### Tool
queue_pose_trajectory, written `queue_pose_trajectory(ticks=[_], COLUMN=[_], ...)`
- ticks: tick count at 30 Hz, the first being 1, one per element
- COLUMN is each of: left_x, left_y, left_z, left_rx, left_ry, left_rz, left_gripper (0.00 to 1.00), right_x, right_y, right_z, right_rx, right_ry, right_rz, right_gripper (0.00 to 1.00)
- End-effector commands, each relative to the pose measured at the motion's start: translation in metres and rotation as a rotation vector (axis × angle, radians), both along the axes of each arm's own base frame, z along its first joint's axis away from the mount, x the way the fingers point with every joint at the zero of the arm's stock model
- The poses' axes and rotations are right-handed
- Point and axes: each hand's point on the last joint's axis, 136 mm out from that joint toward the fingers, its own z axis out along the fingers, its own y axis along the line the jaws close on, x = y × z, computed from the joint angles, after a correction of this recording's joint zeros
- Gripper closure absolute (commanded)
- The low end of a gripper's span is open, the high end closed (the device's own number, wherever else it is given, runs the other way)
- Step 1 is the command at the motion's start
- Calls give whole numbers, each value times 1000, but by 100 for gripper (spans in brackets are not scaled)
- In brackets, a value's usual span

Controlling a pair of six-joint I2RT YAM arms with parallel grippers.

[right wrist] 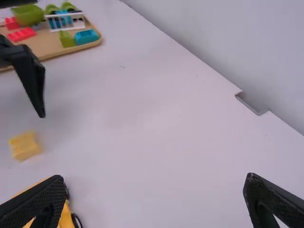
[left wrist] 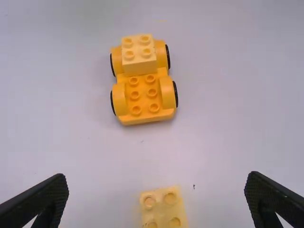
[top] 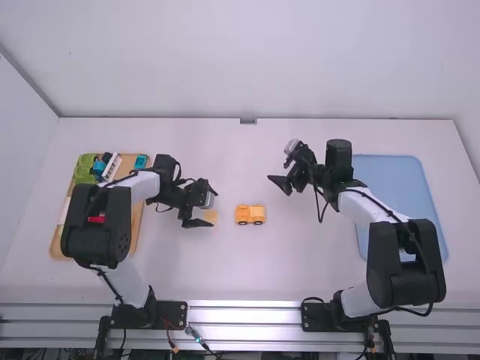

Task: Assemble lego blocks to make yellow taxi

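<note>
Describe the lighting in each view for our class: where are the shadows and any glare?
High view: mostly even light, with bright reflections along the silvery metal rail. Left wrist view: a faint, soft shadow beside the yellow wheeled block base. Right wrist view: a soft, dim patch on the white table near a black finger.
</note>
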Motion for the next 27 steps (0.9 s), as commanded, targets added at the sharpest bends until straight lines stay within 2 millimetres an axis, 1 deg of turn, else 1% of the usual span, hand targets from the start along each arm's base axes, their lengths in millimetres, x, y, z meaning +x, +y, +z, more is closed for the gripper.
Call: queue_pose_trajectory(ticks=[1, 3, 7, 10, 14, 16, 17, 20, 24, 27], left_x=[-8, -10, -10, -4, -1, -1, 0, 0, 1, 0], left_y=[-6, -5, -2, 8, 14, 13, 11, 7, 10, 11], left_z=[5, -1, -3, -2, -8, -10, -14, -15, -22, -23], left_rx=[-37, -27, -64, -137, -192, -199, -198, -197, -170, -183], left_ry=[8, -2, -15, -14, -2, -5, -4, -7, 12, 20], left_rz=[1, 4, 21, 102, 173, 174, 174, 162, 180, 182], left_gripper=[1, 1, 1, 1, 1, 1, 1, 1, 1, 1], right_x=[-5, -9, -14, -27, -32, -31, -30, -30, -42, -43], right_y=[10, 12, 17, 30, 41, 41, 40, 38, 45, 46], right_z=[22, 22, 17, 9, 0, -4, -10, -22, -34, -36], right_rx=[36, 49, 32, -6, -19, -20, -18, -10, 44, 48], right_ry=[-65, -53, -41, -63, -65, -57, -41, -4, 28, 22], right_rz=[89, 109, 124, 197, 237, 237, 237, 239, 325, 340], right_gripper=[1, 1, 1, 1, 1, 1, 1, 1, 1, 1])
